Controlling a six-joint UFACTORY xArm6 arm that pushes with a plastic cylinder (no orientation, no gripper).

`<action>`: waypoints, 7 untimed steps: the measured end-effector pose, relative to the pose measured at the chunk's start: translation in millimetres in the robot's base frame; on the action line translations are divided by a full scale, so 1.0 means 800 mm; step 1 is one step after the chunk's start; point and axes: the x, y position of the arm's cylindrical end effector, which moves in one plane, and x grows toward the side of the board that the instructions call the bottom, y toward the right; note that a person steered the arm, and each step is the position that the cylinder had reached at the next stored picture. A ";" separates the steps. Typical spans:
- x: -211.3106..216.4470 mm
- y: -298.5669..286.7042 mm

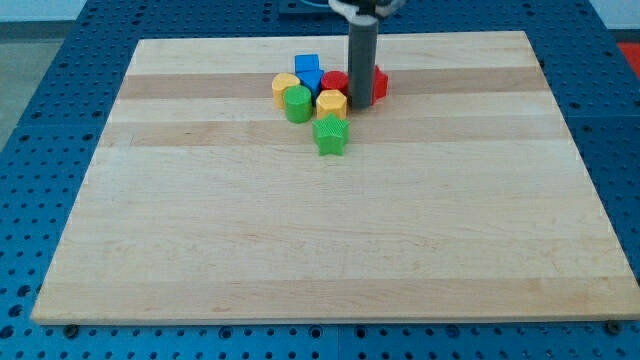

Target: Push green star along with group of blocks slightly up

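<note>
Green star below cluster; my tip beside yellow block

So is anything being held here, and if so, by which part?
Nothing is held. My tip sits among the clustered blocks, right of the yellow block and above-right of the green star.

Bright, even light falls from above on the pale wooden worktop, with no harsh glare on its grain. Shadows are soft and short: a faint one hugs the base of the green star-shaped block. The picture is slightly soft overall. The dark rod blurs toward the view's top, and the worktop's edges look straight.
</note>
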 end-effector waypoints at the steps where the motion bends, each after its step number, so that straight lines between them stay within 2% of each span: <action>1: -0.024 0.000; 2: -0.027 0.000; 4: 0.066 0.052; 5: 0.086 0.058; 6: 0.146 -0.035; 7: 0.155 -0.045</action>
